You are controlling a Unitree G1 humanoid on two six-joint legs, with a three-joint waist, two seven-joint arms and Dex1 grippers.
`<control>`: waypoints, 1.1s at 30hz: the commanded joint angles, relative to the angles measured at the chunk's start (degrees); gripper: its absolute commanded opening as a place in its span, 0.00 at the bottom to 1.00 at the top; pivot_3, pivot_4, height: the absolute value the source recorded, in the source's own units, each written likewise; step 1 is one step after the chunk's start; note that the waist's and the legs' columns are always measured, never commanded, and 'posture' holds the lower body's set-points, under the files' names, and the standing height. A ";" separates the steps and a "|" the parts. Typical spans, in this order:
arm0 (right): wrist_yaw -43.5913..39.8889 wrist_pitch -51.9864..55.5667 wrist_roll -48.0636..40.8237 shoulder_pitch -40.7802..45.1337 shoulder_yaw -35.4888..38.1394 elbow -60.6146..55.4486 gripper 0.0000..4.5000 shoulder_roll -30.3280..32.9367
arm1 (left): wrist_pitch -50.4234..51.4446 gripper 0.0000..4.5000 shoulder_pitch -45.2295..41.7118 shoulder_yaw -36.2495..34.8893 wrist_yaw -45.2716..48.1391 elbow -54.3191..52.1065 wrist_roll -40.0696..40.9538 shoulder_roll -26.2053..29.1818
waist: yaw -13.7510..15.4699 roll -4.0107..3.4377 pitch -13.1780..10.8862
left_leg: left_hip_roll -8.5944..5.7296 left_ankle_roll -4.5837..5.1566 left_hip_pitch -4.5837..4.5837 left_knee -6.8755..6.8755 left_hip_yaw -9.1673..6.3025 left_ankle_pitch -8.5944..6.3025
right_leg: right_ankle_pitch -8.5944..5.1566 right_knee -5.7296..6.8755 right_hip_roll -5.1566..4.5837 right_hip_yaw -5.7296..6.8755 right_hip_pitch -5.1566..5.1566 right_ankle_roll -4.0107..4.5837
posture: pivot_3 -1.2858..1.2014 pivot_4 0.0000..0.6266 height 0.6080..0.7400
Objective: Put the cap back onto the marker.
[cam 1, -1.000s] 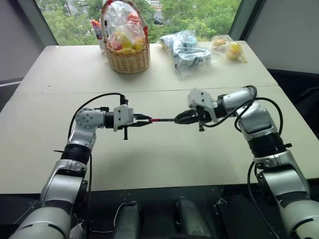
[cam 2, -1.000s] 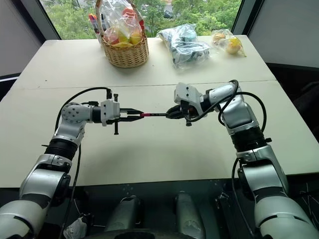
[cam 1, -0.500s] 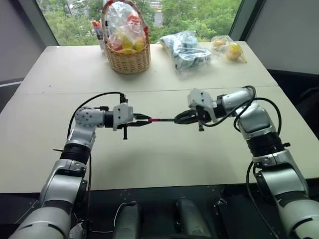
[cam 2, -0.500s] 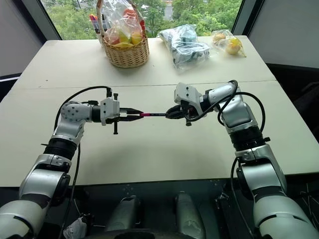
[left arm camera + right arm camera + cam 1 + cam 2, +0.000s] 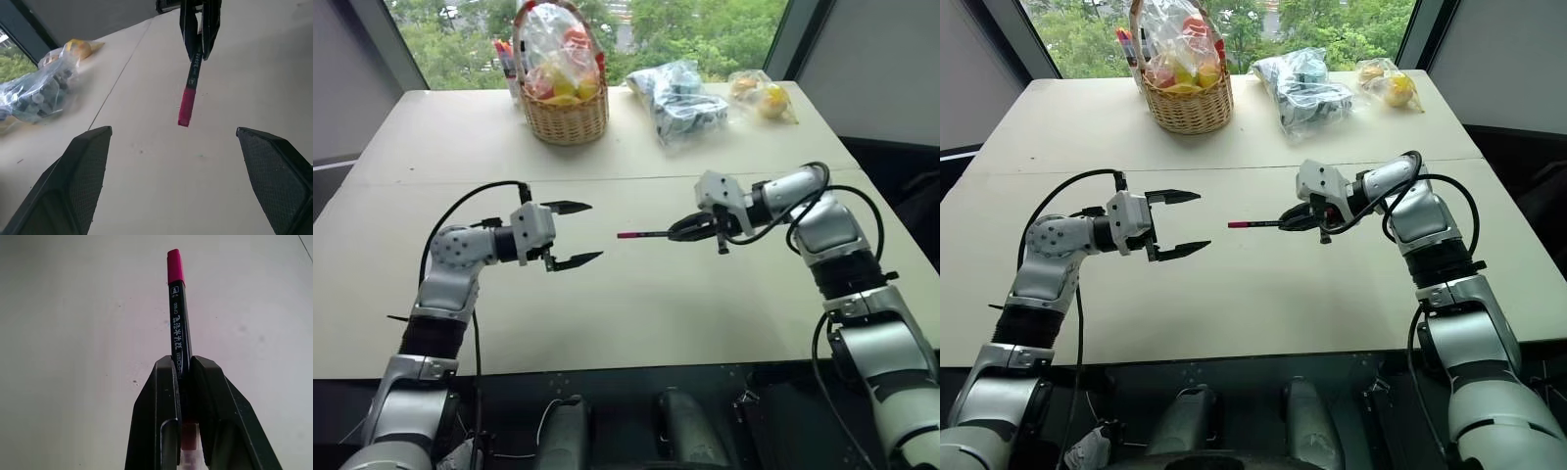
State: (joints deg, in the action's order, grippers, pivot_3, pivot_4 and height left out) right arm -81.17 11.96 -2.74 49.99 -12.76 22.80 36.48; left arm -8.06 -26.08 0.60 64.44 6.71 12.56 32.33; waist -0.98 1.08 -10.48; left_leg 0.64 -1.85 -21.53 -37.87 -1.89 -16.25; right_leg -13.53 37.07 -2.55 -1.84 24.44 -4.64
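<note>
My right tool (image 5: 677,231) pinched the marker (image 5: 654,234), its cap (image 5: 626,235) on; my left tool (image 5: 579,234) gaped empty, both arms level above the bench (image 5: 636,304).

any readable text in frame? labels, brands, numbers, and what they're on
Marker barrel, right wrist view: a small white square mark, then white lettering running lengthwise below the pink cap; too blurred to quote reliably.
Same barrel, left wrist view: white print, too small to read.
Basket and plastic bags: no legible labels.
Nothing else carries text.
</note>
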 commanded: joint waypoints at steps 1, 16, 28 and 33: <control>2.21 -0.48 -1.52 -0.40 3.24 -0.85 0.00 1.67 | 5.59 0.98 2.02 -2.69 -4.55 -5.66 2.53 0.55 | 0.02 0.00 0.00 | 0.00 0.00 0.01 0.00 0.01 0.00 | 0.00 0.00 -0.01 0.00 0.00 0.00 | 0.52 0.24 1.00; 44.26 34.33 0.06 -13.70 24.79 -22.81 0.00 0.98 | 22.53 0.98 2.68 -1.98 -14.58 -9.98 5.75 -3.03 | 0.21 0.00 0.00 | -0.02 0.00 -0.04 -0.02 -0.02 0.00 | -0.01 -0.01 0.00 0.00 0.00 0.01 | 0.52 0.24 1.00; 55.55 47.45 -2.90 -21.72 32.30 -25.27 0.00 -0.90 | 27.55 0.98 0.52 -1.28 -13.86 -10.05 7.71 -4.52 | -0.16 0.00 0.00 | -0.02 0.01 -0.02 -0.01 0.01 0.00 | -0.01 -0.04 0.04 -0.03 0.00 0.01 | 0.52 0.24 1.00; 58.59 46.52 -4.29 -23.33 33.09 -24.36 0.00 -3.76 | 28.78 0.98 0.27 -1.45 -13.86 -10.78 8.22 -4.34 | -0.12 0.00 0.00 | -0.01 0.01 -0.04 -0.01 0.02 0.00 | -0.02 -0.05 0.05 -0.06 -0.01 0.00 | 0.52 0.24 1.00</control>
State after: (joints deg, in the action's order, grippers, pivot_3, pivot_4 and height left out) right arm -23.70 59.69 -6.24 25.68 18.72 -0.62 32.28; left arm 20.79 -24.65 -0.65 50.49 -2.19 19.83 27.48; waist -1.11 1.08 -10.48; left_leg 0.62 -1.85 -21.56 -37.88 -1.86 -16.25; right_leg -13.55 37.02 -2.49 -1.91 24.43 -4.63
